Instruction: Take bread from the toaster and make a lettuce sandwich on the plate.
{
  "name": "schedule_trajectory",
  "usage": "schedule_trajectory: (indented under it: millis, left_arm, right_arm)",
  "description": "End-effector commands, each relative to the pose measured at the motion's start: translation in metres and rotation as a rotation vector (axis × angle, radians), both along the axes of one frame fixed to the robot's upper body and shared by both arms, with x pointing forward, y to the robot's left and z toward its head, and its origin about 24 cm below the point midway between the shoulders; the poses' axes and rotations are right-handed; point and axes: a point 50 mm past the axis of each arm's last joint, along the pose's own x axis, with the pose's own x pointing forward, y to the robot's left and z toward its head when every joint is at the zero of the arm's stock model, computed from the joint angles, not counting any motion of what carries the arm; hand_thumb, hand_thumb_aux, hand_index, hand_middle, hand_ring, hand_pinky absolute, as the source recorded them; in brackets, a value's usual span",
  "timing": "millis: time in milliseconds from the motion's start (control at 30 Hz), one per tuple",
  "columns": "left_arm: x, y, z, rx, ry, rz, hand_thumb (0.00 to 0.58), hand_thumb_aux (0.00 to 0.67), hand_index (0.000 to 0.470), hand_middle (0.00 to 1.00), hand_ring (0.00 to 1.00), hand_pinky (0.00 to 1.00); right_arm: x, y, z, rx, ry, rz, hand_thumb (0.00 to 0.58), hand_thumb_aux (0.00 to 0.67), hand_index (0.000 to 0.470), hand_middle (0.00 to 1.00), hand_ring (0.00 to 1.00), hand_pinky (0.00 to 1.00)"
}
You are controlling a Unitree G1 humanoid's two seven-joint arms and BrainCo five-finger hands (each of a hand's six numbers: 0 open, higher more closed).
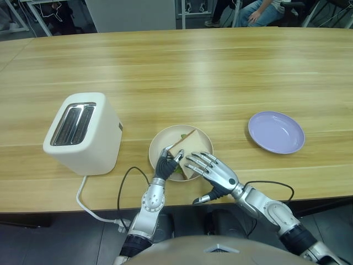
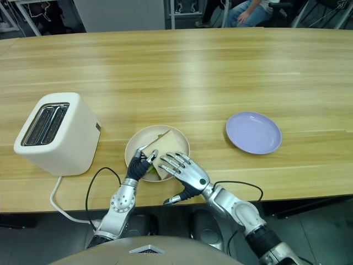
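Observation:
A cream plate (image 1: pixel 165 139) sits at the near middle of the table with a slice of bread (image 1: pixel 190 148) on it, lying tilted over a bit of green lettuce (image 1: pixel 179 172). My left hand (image 1: pixel 165 164) is at the plate's near left edge, fingers curled on the bread's left corner. My right hand (image 1: pixel 212 170) is at the plate's near right edge, fingers spread and resting against the bread's near side. The white toaster (image 1: pixel 83 132) stands to the left with its two slots showing no bread.
A lilac plate (image 1: pixel 276 132) lies to the right with nothing on it. The toaster's white cable (image 1: pixel 88 207) runs off the table's front edge, and black cables (image 1: pixel 128 182) loop near my wrists. The far table is bare wood.

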Motion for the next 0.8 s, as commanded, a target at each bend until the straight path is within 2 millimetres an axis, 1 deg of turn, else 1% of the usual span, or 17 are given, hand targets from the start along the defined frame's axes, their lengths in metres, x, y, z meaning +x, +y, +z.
schedule_trajectory:
  millis: [33,133,267,333,367,400,433,467,600,800]
  left_arm:
    - [-0.005,0.0,-0.006,0.071,0.012,-0.024,0.58,0.67,0.46,1.0,1.0,1.0]
    - [-0.001,0.002,0.0,0.123,-0.038,-0.016,0.58,0.67,0.46,1.0,1.0,1.0]
    - [0.002,0.003,0.004,0.195,-0.081,-0.014,0.58,0.67,0.46,1.0,1.0,1.0]
    - [0.005,0.007,0.015,0.26,-0.16,0.021,0.58,0.67,0.46,1.0,1.0,1.0]
    - [0.007,0.009,0.023,0.295,-0.212,0.039,0.545,0.504,0.346,0.87,0.87,0.87]
    - [0.008,0.011,0.031,0.32,-0.257,0.057,0.0,0.0,0.0,0.47,0.47,0.47]
    - [0.01,0.014,0.041,0.346,-0.317,0.078,0.0,0.0,0.0,0.11,0.11,0.11]
    - [0.011,0.017,0.052,0.377,-0.377,0.097,0.0,0.0,0.0,0.0,0.0,0.0]
    - [0.011,0.031,0.095,0.408,-0.563,0.172,0.0,0.0,0.0,0.0,0.0,0.0]
    - [-0.003,0.061,0.157,0.452,-0.791,0.307,0.0,0.0,0.0,0.0,0.0,0.0]
  right_arm:
    - [0.009,-0.011,-0.029,-0.202,0.164,-0.061,0.0,0.0,0.0,0.0,0.0,0.0]
    - [0.014,-0.015,-0.044,-0.315,0.242,-0.058,0.0,0.0,0.0,0.0,0.0,0.0]
    - [0.017,-0.015,-0.056,-0.397,0.306,-0.055,0.0,0.0,0.0,0.0,0.0,0.0]
    - [0.019,-0.015,-0.061,-0.44,0.333,-0.05,0.0,0.0,0.0,0.0,0.0,0.0]
    - [0.019,-0.015,-0.064,-0.456,0.347,-0.046,0.0,0.0,0.0,0.0,0.0,0.0]
    - [0.02,-0.016,-0.066,-0.472,0.363,-0.044,0.0,0.0,0.0,0.0,0.0,0.0]
    - [0.02,-0.015,-0.067,-0.49,0.369,-0.037,0.0,0.0,0.0,0.0,0.0,0.0]
    - [0.021,-0.015,-0.068,-0.503,0.377,-0.032,0.0,0.0,0.0,0.0,0.0,0.0]
    - [0.027,-0.008,-0.068,-0.527,0.394,-0.02,0.0,0.0,0.0,0.0,0.0,0.0]
    - [0.027,-0.005,-0.072,-0.574,0.412,0.006,0.0,0.0,0.0,0.0,0.0,0.0]
